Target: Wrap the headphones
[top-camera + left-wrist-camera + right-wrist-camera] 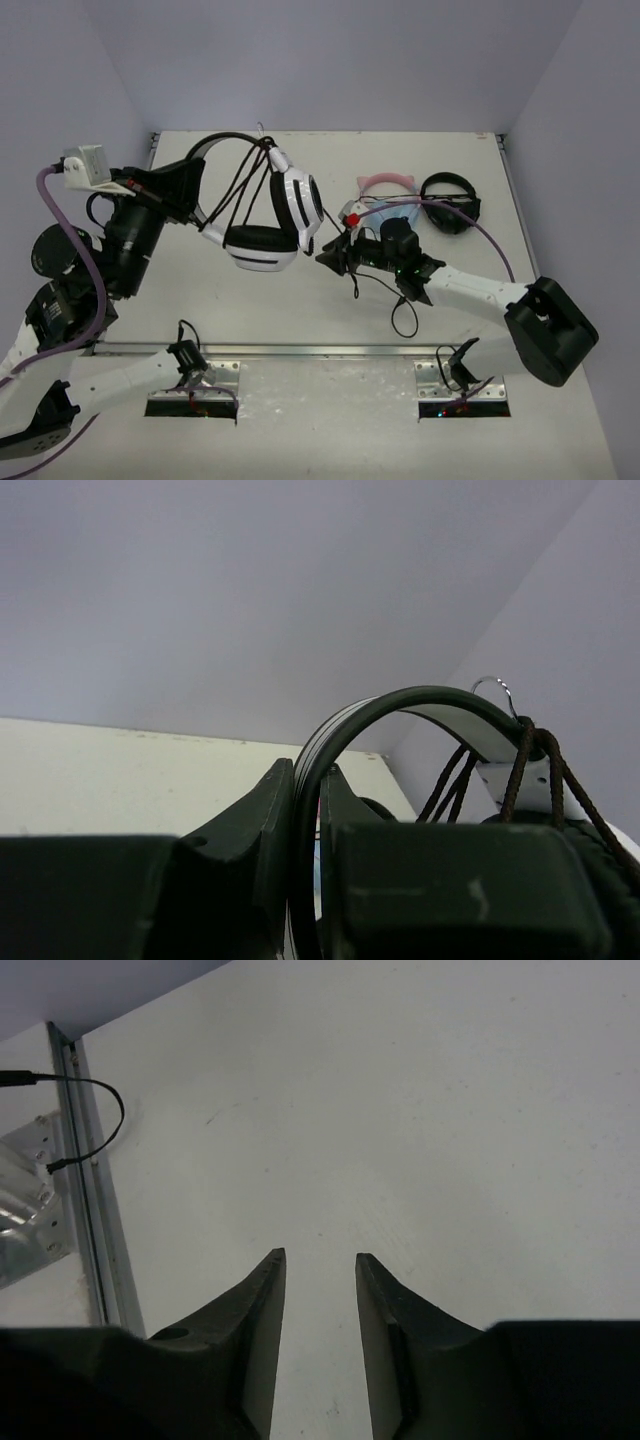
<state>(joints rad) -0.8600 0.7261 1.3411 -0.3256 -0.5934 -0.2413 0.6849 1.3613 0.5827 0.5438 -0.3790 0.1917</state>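
Up off the white table (270, 320), left of centre toward the far side, hanging in the air: the headphones (262, 245), cups (300, 200) drooping toward the middle. Clamped by the headband (430, 695) in the left gripper (305, 780), jaws pinched tight on the thin black-and-white arc. Looks light but awkward: stiff, springy band, loose-swinging cups, soft cushions. Best taken on the band, or on a cup's hard white shell. Not on the padding, likely to squash and slip.

Over to the right gripper (320, 1260), just right of the cups and low over the table: jaws parted, nothing between them but bare tabletop.

Then the cable (243, 195): thin, black, limp, strung in several strands from the top of the band down past the cups. No stiffness at all, so probably prone to sliding off and uncoiling unless kept taut. Wants a pinch close to the free end, not to be made out here.

On the table beyond the right gripper, not for wrapping: pink cat-ear headphones (385, 185), and further right an all-black pair (450, 200).
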